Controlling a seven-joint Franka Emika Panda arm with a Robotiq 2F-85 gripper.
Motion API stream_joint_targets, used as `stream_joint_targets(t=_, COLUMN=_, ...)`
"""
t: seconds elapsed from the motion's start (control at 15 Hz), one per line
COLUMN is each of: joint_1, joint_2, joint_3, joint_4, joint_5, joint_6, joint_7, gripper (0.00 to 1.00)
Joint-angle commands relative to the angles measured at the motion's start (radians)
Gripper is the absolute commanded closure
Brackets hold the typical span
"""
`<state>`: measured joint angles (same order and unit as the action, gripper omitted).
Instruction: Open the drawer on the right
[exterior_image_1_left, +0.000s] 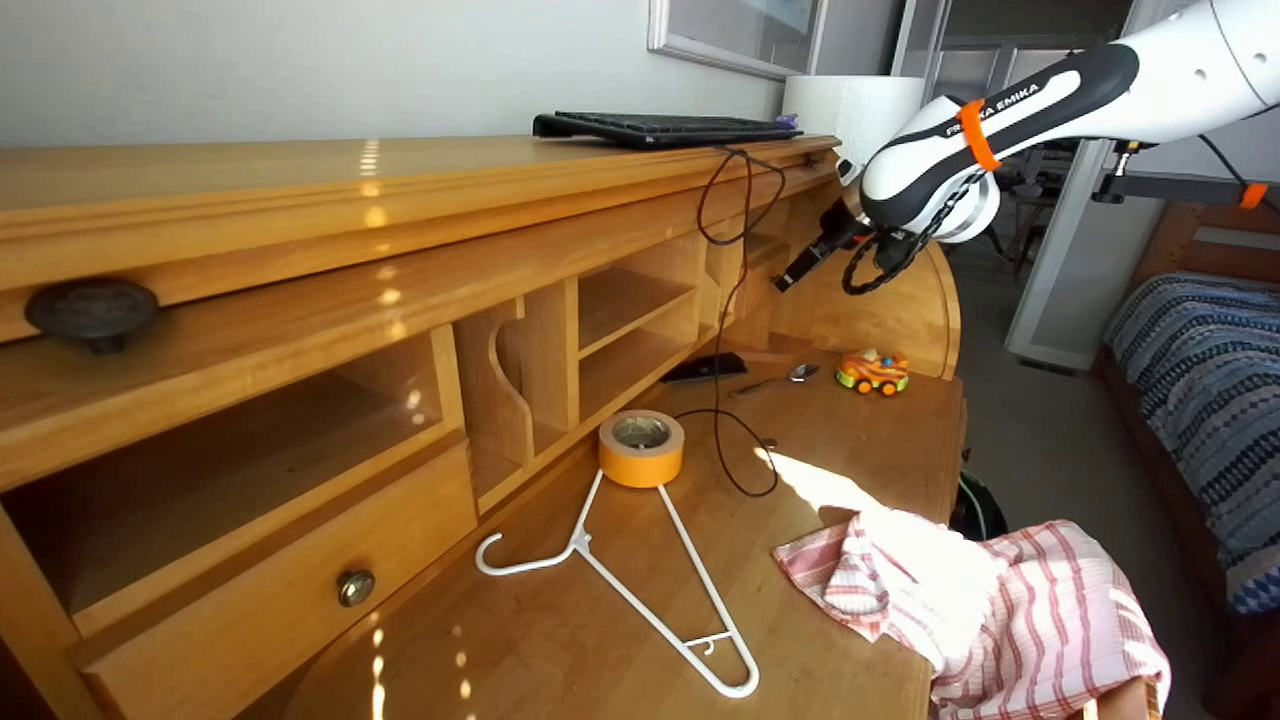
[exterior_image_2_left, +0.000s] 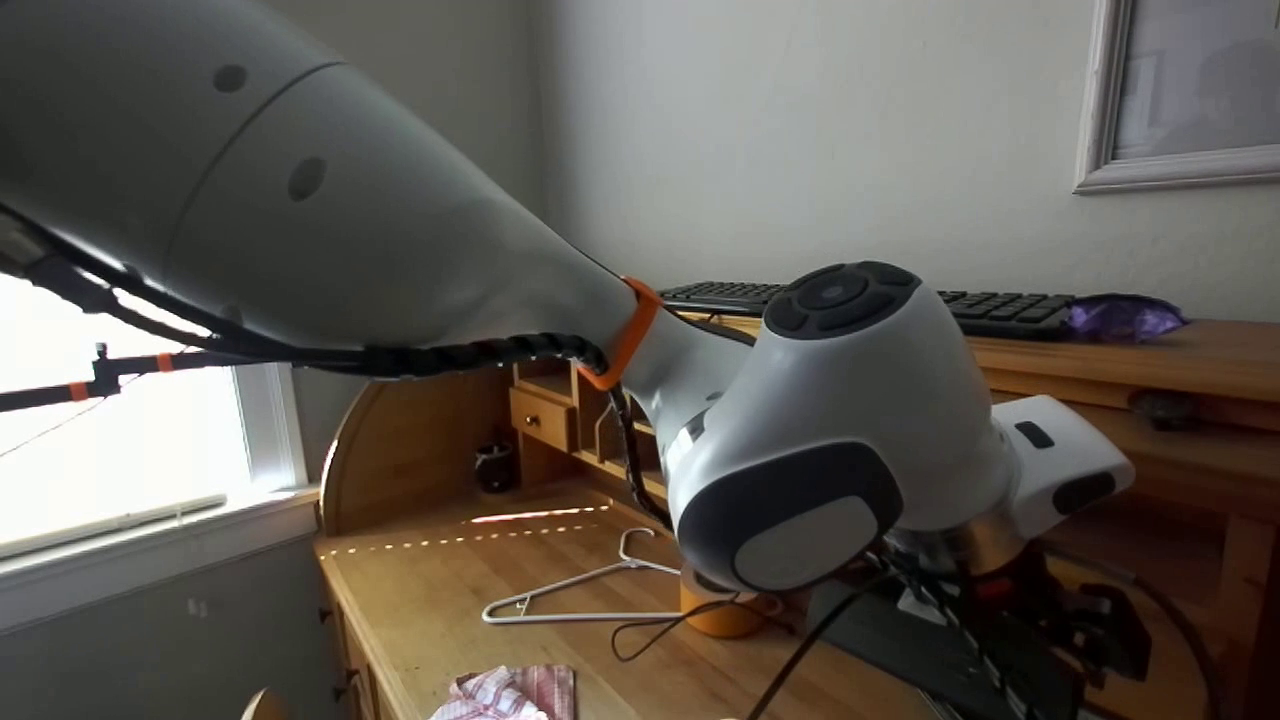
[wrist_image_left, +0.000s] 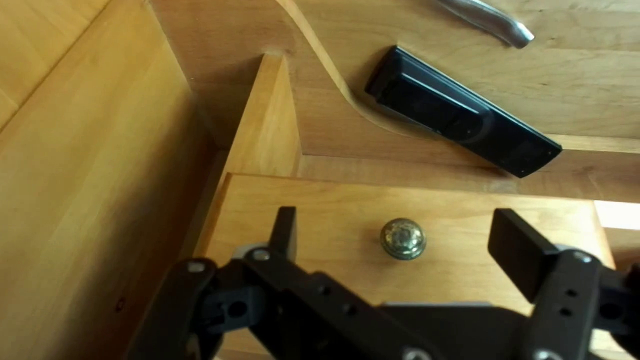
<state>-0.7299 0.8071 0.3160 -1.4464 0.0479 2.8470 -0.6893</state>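
Observation:
The drawer (wrist_image_left: 340, 210) shows in the wrist view as a flat honey-brown wooden front with a small round brass knob (wrist_image_left: 403, 239). My gripper (wrist_image_left: 394, 226) is open, with one black finger on each side of the knob, apart from both. How far the fingertips are from the drawer front in depth I cannot tell. The gripper hides part of the front. In an exterior view the gripper (exterior_image_1_left: 782, 284) is at the far end of the cubby row, tilted down toward it. The gripper (exterior_image_2_left: 1105, 640) also shows in an exterior view, where the drawer is hidden.
A black remote (wrist_image_left: 465, 112) lies on the desk beside the drawer. A side panel (wrist_image_left: 100, 190) stands close by. A toy car (exterior_image_1_left: 872, 372), a spoon (exterior_image_1_left: 803, 373), a tape roll (exterior_image_1_left: 641, 465), a hanger (exterior_image_1_left: 640, 600), a cloth (exterior_image_1_left: 960, 590) and a hanging cable (exterior_image_1_left: 722, 330) are around. Another knobbed drawer (exterior_image_1_left: 290, 590) is at the near end.

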Motion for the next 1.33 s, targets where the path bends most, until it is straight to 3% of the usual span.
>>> stream_joint_targets(t=0.0, joint_1=-0.018, joint_2=0.056, joint_3=0.047, joint_4=0.077, joint_5=0.048, joint_6=-0.055, joint_7=-0.07, gripper=0.3)
stream_joint_targets(t=0.4, joint_1=-0.003, joint_2=0.08, joint_3=0.044, joint_4=0.127, joint_5=0.089, joint_6=-0.062, joint_7=-0.053, gripper=0.76)
stream_joint_targets(t=0.53, joint_1=-0.002, joint_2=0.081, joint_3=0.042, joint_4=0.129, joint_5=0.099, joint_6=-0.069, joint_7=-0.055, gripper=0.83)
stream_joint_targets(t=0.6, joint_1=-0.001, joint_2=0.082, joint_3=0.039, joint_4=0.132, joint_5=0.101, joint_6=-0.068, joint_7=-0.054, gripper=0.92)
stream_joint_targets(t=0.93, joint_1=0.004, joint_2=0.051, joint_3=0.017, joint_4=0.087, joint_5=0.093, joint_6=-0.062, joint_7=-0.049, gripper=0.94)
stream_joint_targets(t=1.27, joint_1=-0.058, joint_2=0.007, joint_3=0.071, joint_4=-0.005, joint_5=0.085, joint_6=-0.045, joint_7=-0.073, gripper=0.94)
